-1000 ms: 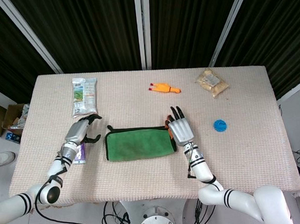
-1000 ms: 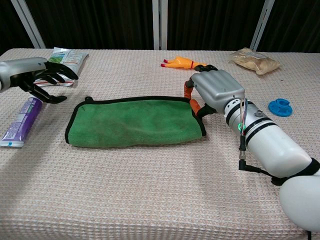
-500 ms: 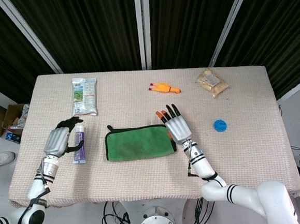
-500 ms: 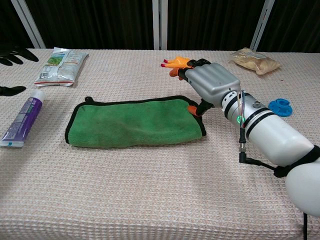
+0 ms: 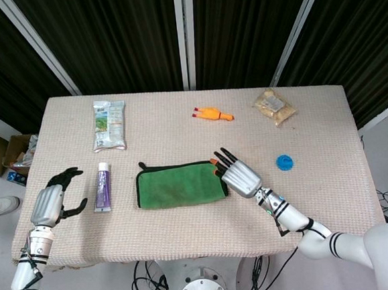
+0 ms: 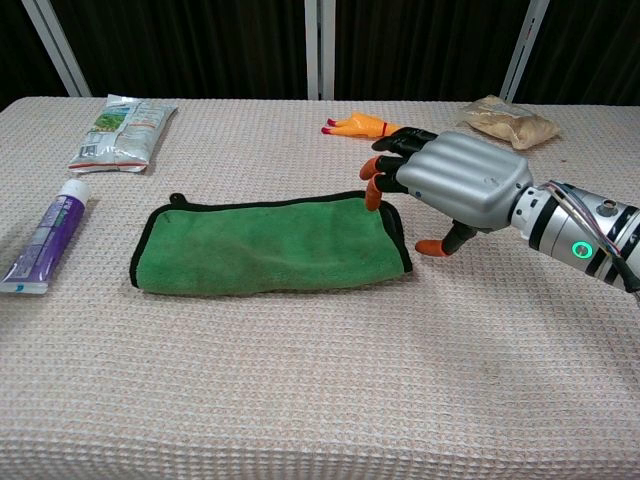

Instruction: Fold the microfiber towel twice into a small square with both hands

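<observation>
1. The towel (image 5: 181,184) lies mid-counter, folded once into a long green strip with a dark edge, its long side running left to right. In the last second it hasn't shifted; same outline, same place.

2. What changed is me. A second ago my right hand (image 6: 455,185) sat at the towel's right end with its fingers down at the corner; now I've pulled it off to the right and it hovers just beside that end, fingers (image 6: 385,180) spread and pointing back over the edge. It holds nothing. From the chest view I can't tell for sure whether the fingertips still brush the hem or clear it.

3. My left hand (image 5: 51,204) has swung out much further. It was close to the towel's left end a second ago; now it sits near the counter's left edge, well apart from the towel, with the tube (image 5: 102,194) between them. Fingers loosely curled and apart, nothing in them. The chest camera no longer sees it.

4. My reading: the first fold looks done and both hands have let go. The second fold, short end over short end, hasn't begun, so I'd call it about halfway.

5. For that fold, the right hand is already placed to take the right end. The left needs to come back past the tube without knocking it.

6. Further out on the counter (image 5: 187,233): a snack packet (image 5: 109,125), a small orange toy (image 5: 212,114), a bag (image 5: 275,106) and a blue ring (image 5: 285,162), all clear of the towel.
</observation>
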